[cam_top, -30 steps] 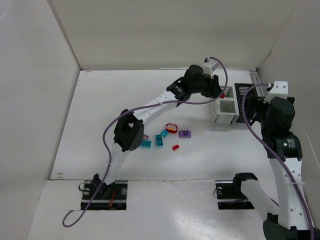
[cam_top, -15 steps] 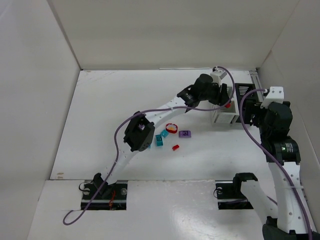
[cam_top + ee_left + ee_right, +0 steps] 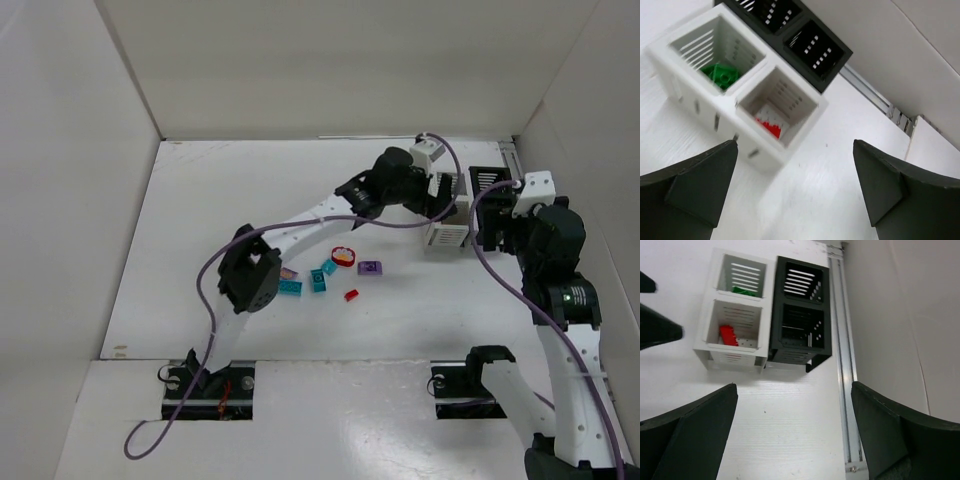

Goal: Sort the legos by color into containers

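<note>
The white container (image 3: 695,100) holds a green lego (image 3: 720,75) in one compartment and a red lego (image 3: 769,127) in the other; the right wrist view shows the same red lego (image 3: 729,335) and green lego (image 3: 744,291). The black container (image 3: 775,310) stands against it. My left gripper (image 3: 794,150) hangs open and holds nothing, just above and beside the white container (image 3: 445,238). My right gripper (image 3: 794,390) is open over bare table in front of both containers. Loose legos lie mid-table: teal (image 3: 319,281), purple (image 3: 369,268), red (image 3: 351,295).
White walls close in the table on the back, left and right. A metal rail (image 3: 842,350) runs along the right wall beside the black container (image 3: 488,180). The left arm's cable (image 3: 215,270) loops over the table's left half.
The left gripper went from shut on a red lego to open over the white container; the red lego now lies in the container's compartment. The right arm shifted slightly.
</note>
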